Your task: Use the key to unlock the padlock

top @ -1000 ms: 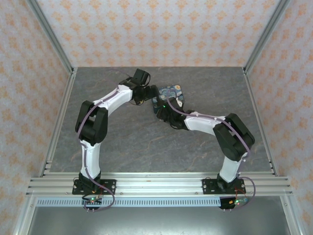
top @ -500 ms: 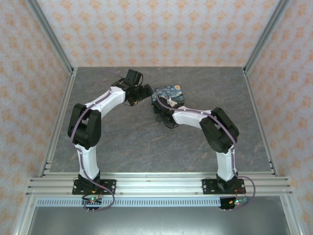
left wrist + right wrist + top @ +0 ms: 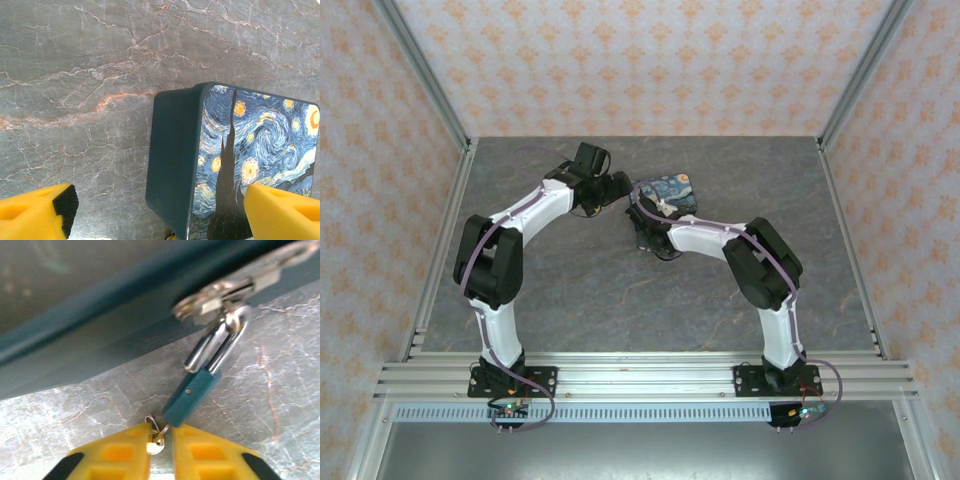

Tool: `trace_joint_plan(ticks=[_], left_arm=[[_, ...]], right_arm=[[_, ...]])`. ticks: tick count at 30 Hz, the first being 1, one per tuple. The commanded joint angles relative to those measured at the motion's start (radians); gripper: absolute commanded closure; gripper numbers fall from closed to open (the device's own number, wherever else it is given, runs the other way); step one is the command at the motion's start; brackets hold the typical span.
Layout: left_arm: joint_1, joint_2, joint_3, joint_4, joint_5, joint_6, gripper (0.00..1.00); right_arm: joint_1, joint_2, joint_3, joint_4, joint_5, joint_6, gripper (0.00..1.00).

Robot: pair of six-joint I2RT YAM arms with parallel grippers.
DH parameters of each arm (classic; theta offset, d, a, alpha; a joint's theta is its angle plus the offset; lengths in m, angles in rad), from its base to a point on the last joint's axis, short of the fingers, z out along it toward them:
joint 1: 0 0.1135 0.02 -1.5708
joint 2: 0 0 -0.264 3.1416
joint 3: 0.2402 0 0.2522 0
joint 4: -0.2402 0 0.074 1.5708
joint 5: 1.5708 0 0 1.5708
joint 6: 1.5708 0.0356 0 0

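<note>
The tiny teal padlock (image 3: 192, 395) hangs by its metal shackle (image 3: 227, 337) from the silver hasp (image 3: 220, 295) of the starry-night box (image 3: 670, 192). The shackle's left leg ends just outside the lock body. A small key (image 3: 159, 442) on a thin wire ring sits in the lock's bottom end, and my right gripper (image 3: 161, 432) is closing on it. In the top view the right gripper (image 3: 642, 215) is at the box's near left corner. My left gripper (image 3: 160, 220) is open, its fingers (image 3: 37, 210) wide apart astride the left edge of the box (image 3: 175, 150); it sits left of the box (image 3: 618, 186).
The box lies at the back middle of the grey marble table (image 3: 580, 280). Aluminium rails (image 3: 440, 240) and patterned walls close the table in on three sides. Both arms bend inward and meet near the box.
The left gripper has drawn back a little to the left of the box. The right arm has folded inward, its elbow shifting left, with the gripper staying at the box's near corner.
</note>
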Motion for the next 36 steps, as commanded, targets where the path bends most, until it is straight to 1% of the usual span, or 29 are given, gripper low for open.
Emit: trace_joint_plan(ticks=[1, 6, 27, 35, 36], left_arm=[[0.013, -0.045, -0.016, 0.020, 0.006, -0.008, 0.13], [0.014, -0.050, -0.021, 0.020, 0.008, -0.005, 0.13], [0.015, -0.091, -0.059, 0.016, 0.031, 0.001, 0.13], [0.008, -0.111, -0.101, 0.026, 0.050, 0.001, 0.13], [0.006, -0.113, -0.105, 0.025, 0.051, 0.002, 0.13]], right_arm=[[0.004, -0.004, -0.021, 0.005, -0.007, -0.011, 0.89], [0.005, -0.040, -0.066, 0.019, -0.017, -0.013, 1.00], [0.005, -0.255, -0.395, 0.103, -0.110, -0.006, 1.00], [0.004, -0.337, -0.475, 0.131, -0.134, -0.008, 1.00], [0.002, -0.346, -0.480, 0.142, -0.142, -0.013, 0.91]])
